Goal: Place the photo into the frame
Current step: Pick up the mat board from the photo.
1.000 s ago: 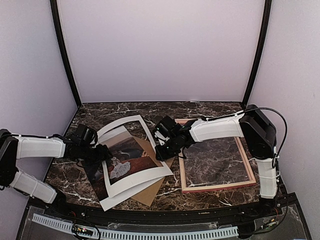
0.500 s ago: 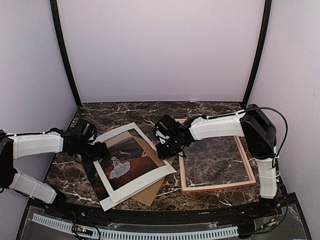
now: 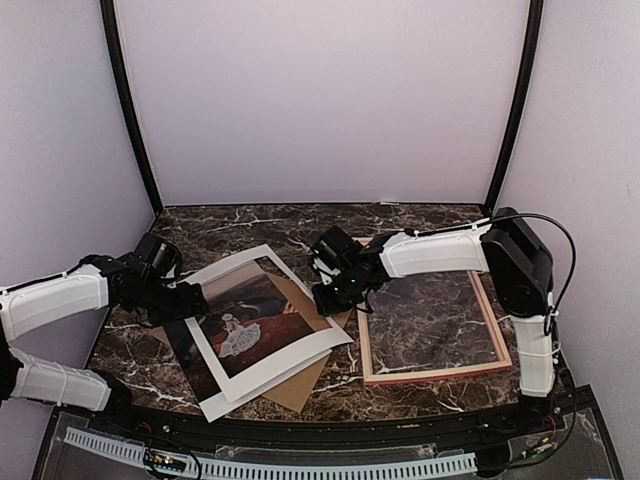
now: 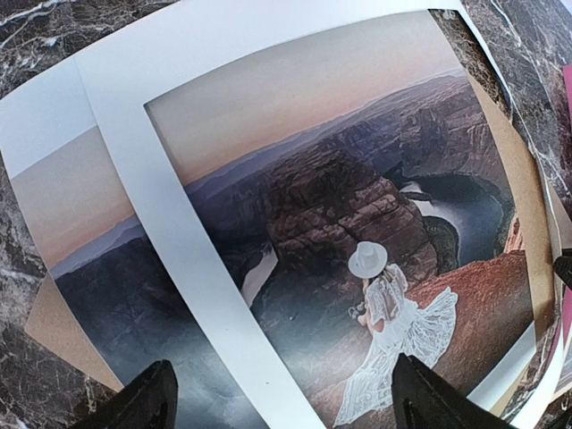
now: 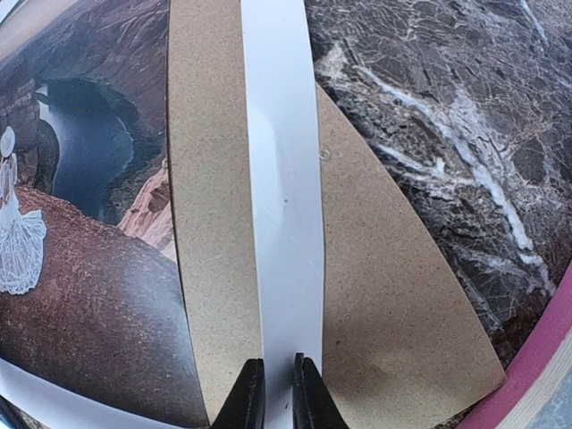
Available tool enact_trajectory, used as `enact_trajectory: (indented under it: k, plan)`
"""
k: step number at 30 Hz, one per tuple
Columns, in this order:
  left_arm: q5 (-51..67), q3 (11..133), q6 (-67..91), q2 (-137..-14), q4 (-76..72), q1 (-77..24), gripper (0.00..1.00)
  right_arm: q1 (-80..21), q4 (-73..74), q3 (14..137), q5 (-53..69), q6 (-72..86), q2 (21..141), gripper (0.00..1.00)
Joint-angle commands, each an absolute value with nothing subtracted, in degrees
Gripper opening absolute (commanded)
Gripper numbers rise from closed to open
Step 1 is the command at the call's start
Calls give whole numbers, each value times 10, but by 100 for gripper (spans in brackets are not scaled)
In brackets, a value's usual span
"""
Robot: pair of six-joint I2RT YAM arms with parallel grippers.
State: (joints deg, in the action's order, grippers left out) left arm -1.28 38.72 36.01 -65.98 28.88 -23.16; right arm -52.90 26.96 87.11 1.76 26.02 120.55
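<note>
The left arm reaches in from the left edge of the worktop (image 3: 240, 222), low over the stack of sheets. The left claw (image 4: 281, 365) is released, its two fingers spread wide above the near-left part of the stack, and nothing sits between them.

The photo (image 4: 357, 206) lies face up, flat, in the left half of the worktop, well outside the frame. It shows a reddish canyon with a small figure in a white dress and hat. A white mat (image 4: 183, 232) lies on top of it, turned askew, so most of the print shows through the window. A dark strip of the print sticks out past the mat's left border. Under both lies a brown cardboard board (image 5: 384, 340), with its corners poking out on the near side and towards the right.

The right claw (image 5: 278, 362) comes down on the right-hand strip of the mat. Its fingers are clenched almost together, with their tips on the white strip. I cannot tell whether they pinch the strip or only press on it.

The frame (image 3: 440, 372) lies flat on the right side of the worktop, with marble showing inside its pink rails. Its left rail sits just beside the cardboard's right corner, and the photo does not touch it
</note>
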Motion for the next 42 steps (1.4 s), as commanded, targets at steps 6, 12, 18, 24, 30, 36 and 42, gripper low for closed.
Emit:
enact_trajectory:
  k: [6, 12, 18, 24, 30, 36, 42]
  plan:
    - [62, 353, 402, -644, 259, -235, 91, -516, 247, 862, 37, 276, 1194, 13]
    - [97, 321, 436, -638, 221, -234, 93, -512, 231, 845, 54, 285, 1186, 12]
    - [127, 287, 470, -623, 188, -230, 95, -509, 223, 839, 65, 289, 1185, 12]
    - [141, 263, 483, -615, 168, -219, 96, -506, 216, 837, 77, 291, 1182, 11]
    - [181, 242, 494, -619, 118, -195, 96, -505, 214, 833, 81, 293, 1180, 11]
    - [240, 206, 518, -619, 32, -162, 91, -505, 210, 831, 87, 294, 1182, 11]
    - [262, 203, 525, -615, 2, -149, 84, -505, 211, 835, 87, 293, 1184, 11]
